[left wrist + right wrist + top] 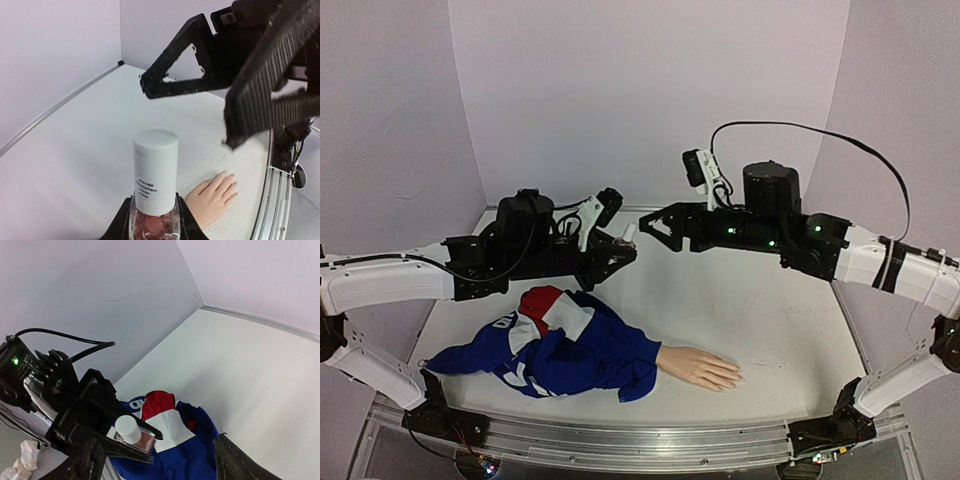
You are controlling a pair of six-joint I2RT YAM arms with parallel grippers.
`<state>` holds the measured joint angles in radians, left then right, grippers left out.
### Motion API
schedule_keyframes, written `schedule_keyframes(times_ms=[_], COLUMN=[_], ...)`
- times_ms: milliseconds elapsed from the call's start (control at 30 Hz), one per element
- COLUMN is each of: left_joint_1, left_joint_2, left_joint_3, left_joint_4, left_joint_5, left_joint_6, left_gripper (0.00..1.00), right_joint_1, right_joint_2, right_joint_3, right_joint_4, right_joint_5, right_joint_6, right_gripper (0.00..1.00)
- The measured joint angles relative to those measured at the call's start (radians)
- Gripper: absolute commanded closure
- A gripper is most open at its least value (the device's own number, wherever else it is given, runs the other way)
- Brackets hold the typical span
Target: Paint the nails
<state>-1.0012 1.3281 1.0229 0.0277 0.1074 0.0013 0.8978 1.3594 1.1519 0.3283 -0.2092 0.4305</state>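
Observation:
The beige mannequin hand (700, 368) lies palm down on the table, its arm in a blue, red and white sleeve (560, 350). Its pale nails (231, 176) point toward the front right. My left gripper (620, 245) is shut on a small pinkish polish bottle (154, 227) with a white cap (155, 167), held in the air above the sleeve. My right gripper (655, 225) is open, its fingers (172, 75) hanging just beyond the cap without touching it. In the right wrist view the bottle (131, 432) sits between my open right gripper's (160, 465) dark fingertips (87, 462).
White walls close in the table at the back and both sides. A metal rail (620, 440) runs along the near edge. The sleeve's bulk lies front left, under the left arm (390, 280).

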Motion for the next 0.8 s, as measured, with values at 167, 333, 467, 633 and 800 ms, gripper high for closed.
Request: schedule_keyframes(times_ms=[167,333,467,633,800], left_joint_1=[-0.01,-0.023,-0.026,-0.01,0.054], left_joint_2=[0.0,0.0,0.001,-0.006,-0.043], left_joint_3=[0.0,0.0,-0.001,-0.002,-0.001], left_joint_4=[0.0,0.0,-0.008,-0.016,-0.029], left_joint_5=[-0.06,-0.077,-0.081,0.008,0.45], left_joint_6=[0.0,-0.004,-0.011,-0.029,-0.054], left_gripper=[1.0,1.0,1.0,1.0,1.0], right_joint_1=[0.063,0.074,0.084,0.073,0.014], right_joint_2=[0.105,0.18,0.198,0.195,0.18], right_joint_3=[0.079,0.133,0.144,0.144,0.143], right_joint_4=[0.001,0.009,0.023,0.018,0.029], right_joint_5=[0.069,0.092,0.08,0.0,-0.502], right_joint_6=[0.064,0.098,0.11,0.034,-0.138], right_gripper=[0.43,0.76,0.95,1.0,1.0])
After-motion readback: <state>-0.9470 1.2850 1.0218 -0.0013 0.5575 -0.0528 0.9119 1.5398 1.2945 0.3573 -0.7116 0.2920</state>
